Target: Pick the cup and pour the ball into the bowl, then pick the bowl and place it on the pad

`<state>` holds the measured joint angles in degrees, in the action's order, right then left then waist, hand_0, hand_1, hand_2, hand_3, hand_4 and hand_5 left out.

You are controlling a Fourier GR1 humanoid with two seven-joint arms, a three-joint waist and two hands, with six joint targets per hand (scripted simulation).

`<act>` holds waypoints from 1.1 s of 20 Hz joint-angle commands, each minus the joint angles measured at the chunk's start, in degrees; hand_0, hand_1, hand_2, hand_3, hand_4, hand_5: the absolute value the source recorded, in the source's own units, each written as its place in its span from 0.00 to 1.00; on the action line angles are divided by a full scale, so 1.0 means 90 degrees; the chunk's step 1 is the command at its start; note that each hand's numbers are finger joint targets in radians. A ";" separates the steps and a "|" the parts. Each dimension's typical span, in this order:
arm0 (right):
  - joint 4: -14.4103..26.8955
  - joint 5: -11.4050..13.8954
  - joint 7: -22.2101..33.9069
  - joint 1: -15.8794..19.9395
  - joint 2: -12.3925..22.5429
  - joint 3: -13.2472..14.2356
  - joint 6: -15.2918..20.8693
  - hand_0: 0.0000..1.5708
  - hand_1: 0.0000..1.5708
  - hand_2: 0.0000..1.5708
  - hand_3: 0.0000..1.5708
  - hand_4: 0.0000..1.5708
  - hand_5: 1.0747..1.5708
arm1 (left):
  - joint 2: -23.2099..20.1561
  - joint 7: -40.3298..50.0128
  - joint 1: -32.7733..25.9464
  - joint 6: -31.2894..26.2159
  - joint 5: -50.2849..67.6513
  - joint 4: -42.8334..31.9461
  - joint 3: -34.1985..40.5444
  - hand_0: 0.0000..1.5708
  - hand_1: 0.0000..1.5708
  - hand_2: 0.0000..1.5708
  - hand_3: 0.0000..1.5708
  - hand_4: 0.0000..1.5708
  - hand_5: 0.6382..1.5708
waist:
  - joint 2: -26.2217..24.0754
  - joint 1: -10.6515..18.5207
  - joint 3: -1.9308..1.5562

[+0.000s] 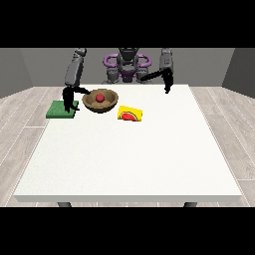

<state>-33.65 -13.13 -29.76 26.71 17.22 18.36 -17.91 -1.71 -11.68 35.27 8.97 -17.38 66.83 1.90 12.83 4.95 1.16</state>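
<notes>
A brown bowl [87, 103] stands at the back left of the table with a red ball [100, 97] inside it. Just left of it lies the green pad [59, 110]. The hand at the view's left [67, 98] hangs over the pad's right part, close beside the bowl's left rim; whether it has hold of the rim I cannot tell. A yellow cup [130, 114] lies on its side to the right of the bowl, with no hand near it. The hand at the view's right [168, 86] hangs at the table's back edge, fingers pointing down and holding nothing.
The white table [129, 159] stretches wide towards the camera in front of the objects. The robot's body [127, 67] stands behind the back edge.
</notes>
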 commanded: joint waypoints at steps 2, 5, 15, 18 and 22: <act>0.0421 -0.0027 -0.0040 0.0078 -0.0417 0.0028 0.0286 0.00 0.00 0.00 0.00 0.10 0.91 | -0.0027 0.0258 0.0159 -0.0081 -0.0106 0.0244 -0.0155 0.00 0.00 0.00 0.00 0.00 0.99 | 0.0230 0.0339 -0.0138; 0.0315 -0.0013 0.0089 -0.0040 -0.0543 -0.0034 0.0357 0.00 0.00 0.00 0.00 0.14 0.92 | 0.0083 0.0078 -0.0070 -0.0125 -0.0084 0.0231 -0.0260 0.00 0.00 0.00 0.00 0.00 0.99 | 0.0085 0.0460 -0.0132; -0.0046 -0.0067 0.0906 0.0233 -0.1213 -0.0330 0.0891 0.00 0.00 0.00 0.00 0.24 0.96 | -0.0492 0.0037 -0.0207 -0.0478 0.0391 -0.0305 0.0384 0.00 0.00 0.00 0.00 0.00 0.99 | -0.0568 -0.0017 -0.0129; 0.0355 0.0033 0.0994 0.0037 -0.1231 -0.0322 0.1227 0.00 0.00 0.00 0.00 0.24 0.96 | -0.0342 0.0078 -0.0519 -0.0501 0.0350 -0.0018 0.0172 0.00 0.00 0.00 0.00 0.00 0.99 | -0.0620 0.0165 -0.0130; 0.0581 0.0591 0.1181 -0.0039 -0.0932 -0.0560 0.1966 1.00 1.00 1.00 1.00 0.67 0.96 | -0.0263 0.0067 -0.0087 -0.0508 0.0317 0.0110 0.0070 0.00 0.00 0.00 0.00 0.00 1.00 | -0.0061 0.0420 -0.0126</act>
<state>-32.45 -11.15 -23.06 27.60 9.89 15.74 -4.48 -3.52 -10.69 32.91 5.22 -15.18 67.37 2.12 8.68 7.70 1.41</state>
